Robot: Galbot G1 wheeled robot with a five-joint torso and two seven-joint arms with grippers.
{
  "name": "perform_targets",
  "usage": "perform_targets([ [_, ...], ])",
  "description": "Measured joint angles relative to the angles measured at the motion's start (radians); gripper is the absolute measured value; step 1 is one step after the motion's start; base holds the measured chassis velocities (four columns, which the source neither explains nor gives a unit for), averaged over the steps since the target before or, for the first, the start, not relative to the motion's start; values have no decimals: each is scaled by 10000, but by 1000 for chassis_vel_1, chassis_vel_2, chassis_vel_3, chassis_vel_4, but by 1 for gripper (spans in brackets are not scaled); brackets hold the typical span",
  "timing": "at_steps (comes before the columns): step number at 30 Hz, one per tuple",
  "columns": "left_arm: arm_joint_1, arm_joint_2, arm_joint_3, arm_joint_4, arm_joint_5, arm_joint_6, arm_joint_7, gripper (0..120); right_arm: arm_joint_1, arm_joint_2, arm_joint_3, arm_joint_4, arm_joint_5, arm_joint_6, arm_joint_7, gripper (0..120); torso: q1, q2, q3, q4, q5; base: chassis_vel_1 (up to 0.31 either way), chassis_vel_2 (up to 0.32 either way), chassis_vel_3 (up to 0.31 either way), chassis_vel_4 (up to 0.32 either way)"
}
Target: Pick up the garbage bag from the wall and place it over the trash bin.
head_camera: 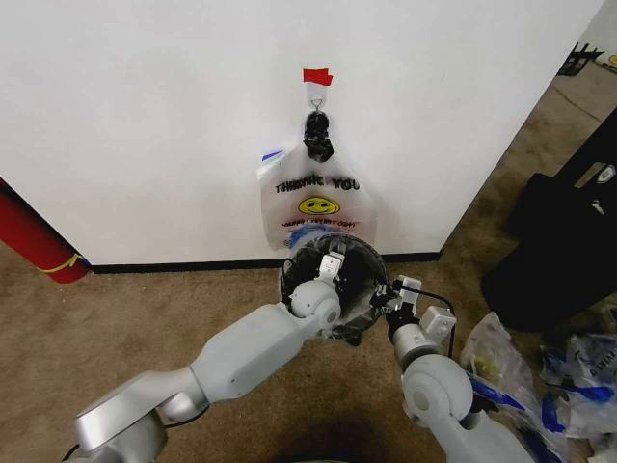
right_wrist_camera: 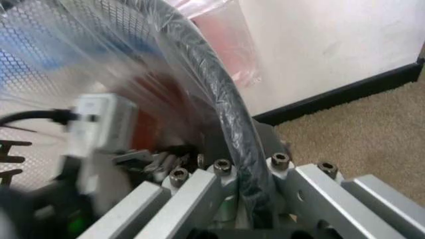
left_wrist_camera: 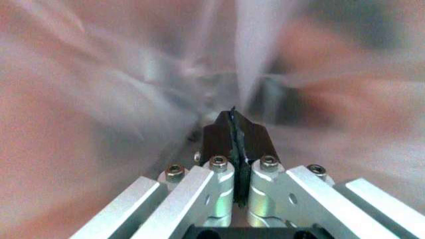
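Lining the trash bin [head_camera: 362, 289]: both grippers work at its mouth, directly below the bags left hanging on the wall [head_camera: 145, 125].

Left gripper [head_camera: 331, 267]: reached down inside the bin. The left wrist view shows its dark pads [left_wrist_camera: 222, 137] pressed together with no gap, and translucent film all round them; whether a fold of that film is caught between the pads cannot be told.

Right gripper [right_wrist_camera: 232, 159]: at the bin's rim [right_wrist_camera: 212, 74] on the robot's right side. In the right wrist view the black rim, wrapped in clear plastic, runs down between the fingers, which appear closed on rim and film together. The left gripper's pale housing lies just beyond it, inside the mesh.

Garbage bag [right_wrist_camera: 143, 64]: judged already off the wall and draped into and over the bin, its film stretched across the mesh and over the rim at the right gripper. A further bag with "THANK YOU" lettering [head_camera: 316, 203] hangs from the hook [head_camera: 315, 95] under the red tape patch [head_camera: 316, 76], just above the left gripper.

Technique for this step: the right gripper should keep the film pinned to the rim while the left spreads the bag outward and downward from inside, moving slowly so the thin plastic neither tears on the wire nor drags the light bin across the carpet [head_camera: 145, 309]. The hanging bag should stay clear of the left wrist.
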Motion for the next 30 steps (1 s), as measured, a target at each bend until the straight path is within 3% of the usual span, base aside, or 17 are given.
perform_targets([
  [2, 22, 102, 24, -259, -103, 54, -32, 0, 22, -1, -1, -24, -7, 0, 1, 0, 0, 0, 0, 0, 0, 0, 0, 0, 0],
  [7, -86, 787, 260, -1989, -1388, 736, -496, 0, 108, -80, -66, -149, -656, 103, -154, 0, 0, 0, 0, 2, 0, 0, 0, 0, 0],
  [12, -466, 1302, 511, -2750, -2532, 1485, -910, 0, -15, -272, -150, -122, -1578, 364, -494, 0, 0, 0, 0, -1, 0, 0, 0, 0, 0],
  [21, -730, 1236, 781, -2344, -3264, 2017, -1097, 0, -12, -351, -173, -82, -1830, 484, -576, 0, 0, 0, 0, 0, 0, 0, 0, 0, 0],
  [30, -578, 663, 868, -1161, -2128, 1567, -618, 0, -32, -363, -185, 10, -1679, 484, -578, 0, 1, 0, 0, 0, 0, 0, 0, 0, 0],
])
